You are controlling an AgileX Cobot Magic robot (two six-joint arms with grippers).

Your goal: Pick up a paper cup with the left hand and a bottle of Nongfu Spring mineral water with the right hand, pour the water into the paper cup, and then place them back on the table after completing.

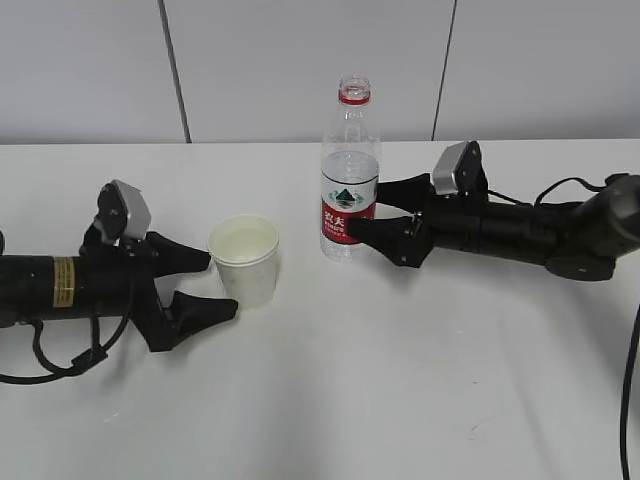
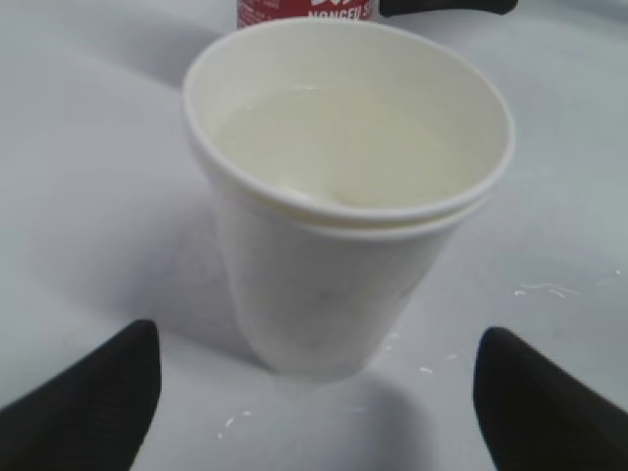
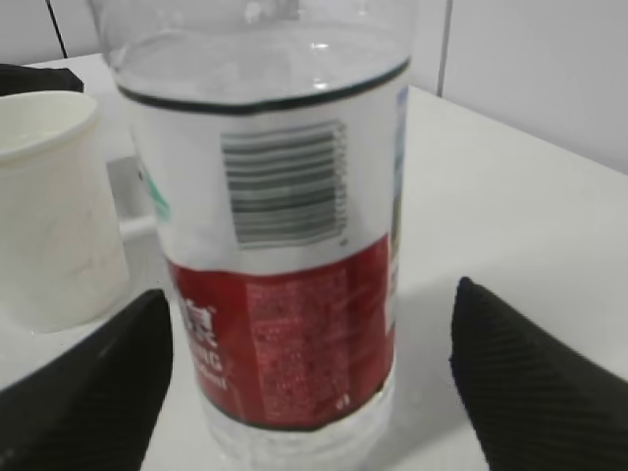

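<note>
A white paper cup (image 1: 244, 260) stands upright on the white table (image 1: 400, 380), holding clear water (image 2: 343, 147). My left gripper (image 1: 218, 285) is open just left of the cup; in the left wrist view (image 2: 314, 339) its fingertips (image 2: 108, 392) flank the cup (image 2: 334, 255) without touching. The Nongfu Spring bottle (image 1: 349, 190), uncapped with a red and white label, stands upright and about half full. My right gripper (image 1: 367, 208) is open around its lower part; in the right wrist view (image 3: 312, 294) the bottle (image 3: 285, 294) sits between the spread fingers, with a gap on the right.
A grey panelled wall (image 1: 300, 60) runs behind the table's far edge. Black cables (image 1: 60, 370) hang at the right edge (image 1: 630, 400) and loop beside the left arm. Cup and bottle stand about a cup's width apart.
</note>
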